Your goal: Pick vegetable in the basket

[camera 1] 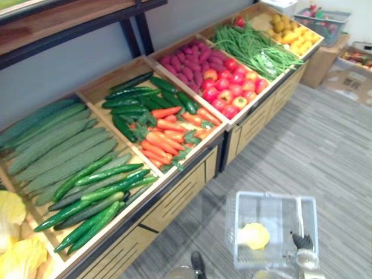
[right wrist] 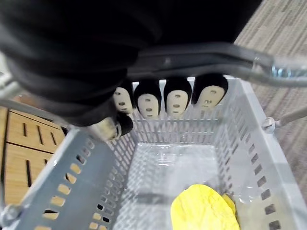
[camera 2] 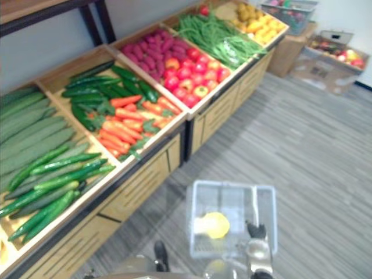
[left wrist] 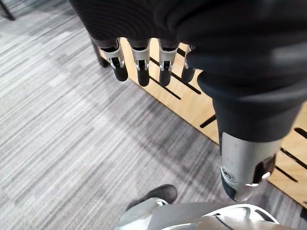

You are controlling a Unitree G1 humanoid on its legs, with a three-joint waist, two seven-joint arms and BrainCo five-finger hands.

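A clear plastic basket (camera 1: 273, 204) hangs low over the floor in front of the wooden produce stand (camera 1: 174, 200). One yellow leafy vegetable (camera 1: 254, 235) lies in it. My right hand (right wrist: 175, 98) is shut on the basket's metal handle (right wrist: 201, 55), fingers curled round it from above; it also shows at the basket's near right corner (camera 1: 302, 241). My left hand (left wrist: 140, 67) hangs open beside the stand's slatted front, holding nothing. The stand's bins hold green cucumbers (camera 1: 93, 197), carrots (camera 1: 165, 136), dark cucumbers (camera 1: 133, 96), red tomatoes (camera 1: 232, 87) and green beans (camera 1: 250, 46).
Long pale gourds (camera 1: 52, 145) and yellow cabbage (camera 1: 17, 238) fill the left bins, purple roots (camera 1: 189, 61) and yellow produce (camera 1: 293, 32) the far ones. Cardboard boxes (camera 1: 354, 70) and another basket (camera 1: 325, 23) stand at the back right. Grey striped floor (camera 1: 308, 151) lies to the right.
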